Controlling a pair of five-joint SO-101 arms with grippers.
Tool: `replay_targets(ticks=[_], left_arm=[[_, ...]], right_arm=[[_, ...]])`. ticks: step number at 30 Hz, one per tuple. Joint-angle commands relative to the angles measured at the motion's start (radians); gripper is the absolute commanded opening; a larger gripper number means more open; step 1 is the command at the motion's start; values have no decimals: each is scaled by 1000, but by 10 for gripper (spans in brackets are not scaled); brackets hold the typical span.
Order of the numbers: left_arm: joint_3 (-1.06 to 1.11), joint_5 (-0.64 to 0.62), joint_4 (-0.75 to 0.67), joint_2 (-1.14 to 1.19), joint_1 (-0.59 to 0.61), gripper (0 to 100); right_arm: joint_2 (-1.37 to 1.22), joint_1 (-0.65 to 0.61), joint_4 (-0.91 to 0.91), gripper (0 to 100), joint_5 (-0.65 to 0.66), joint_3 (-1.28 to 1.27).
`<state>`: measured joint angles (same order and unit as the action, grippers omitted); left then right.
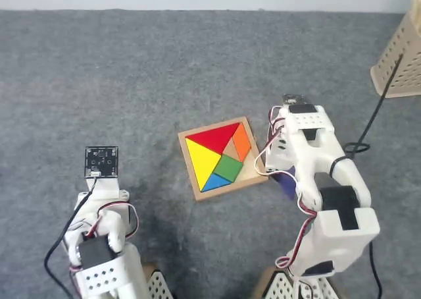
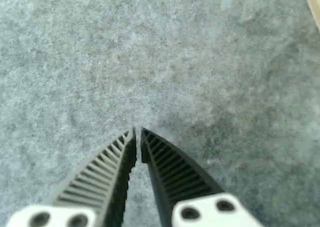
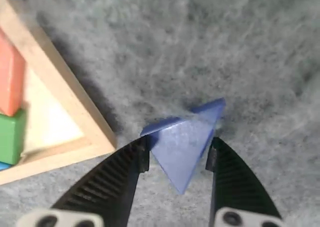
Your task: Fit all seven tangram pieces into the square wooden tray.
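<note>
From above, the square wooden tray (image 1: 254, 171) is seen on the grey desk (image 1: 131, 68) between the two arms, with red (image 1: 216, 137), yellow (image 1: 200, 161), orange (image 1: 242, 143), green (image 1: 229, 167) and blue (image 1: 216, 182) pieces laid in it. The right arm is placed just beside its right corner.

At the left wrist, the left pincer (image 2: 137, 133) is narrowed almost to touching, with nothing held.

At the right wrist, a violet-blue triangle (image 3: 185, 137) is clasped by the right pincer (image 3: 177, 152), on the desk just beside the tray's corner.

Tray (image 1: 233, 187) pale tan; red triangle (image 1: 216, 138); yellow triangle (image 1: 200, 162); orange piece (image 1: 242, 142); green square (image 1: 228, 168); blue triangle (image 1: 215, 182); violet-blue triangle (image 3: 186, 142); worktop (image 1: 131, 75) mottled grey.
</note>
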<state>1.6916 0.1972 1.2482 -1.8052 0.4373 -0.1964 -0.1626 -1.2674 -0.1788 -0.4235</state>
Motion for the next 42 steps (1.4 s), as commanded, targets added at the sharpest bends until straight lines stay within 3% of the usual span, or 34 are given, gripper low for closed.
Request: replay_targets(ticks=[1, 8, 12, 23, 32, 42], left_arm=[[-7, 5, 8, -14, 3, 13], [-7, 5, 8, -14, 3, 13], [-7, 5, 8, -14, 3, 13], [-7, 5, 8, -14, 3, 13], [-7, 5, 8, -14, 3, 13], [-7, 5, 8, -14, 3, 13]], right_arm=[[-10, 35, 36, 213, 46, -43], [-39, 41, 35, 201, 71, -40], [-22, 42, 36, 110, 71, -32], [177, 74, -2, 95, 72, -8], [351, -4, -21, 43, 160, -35], [189, -1, 81, 250, 158, -143]])
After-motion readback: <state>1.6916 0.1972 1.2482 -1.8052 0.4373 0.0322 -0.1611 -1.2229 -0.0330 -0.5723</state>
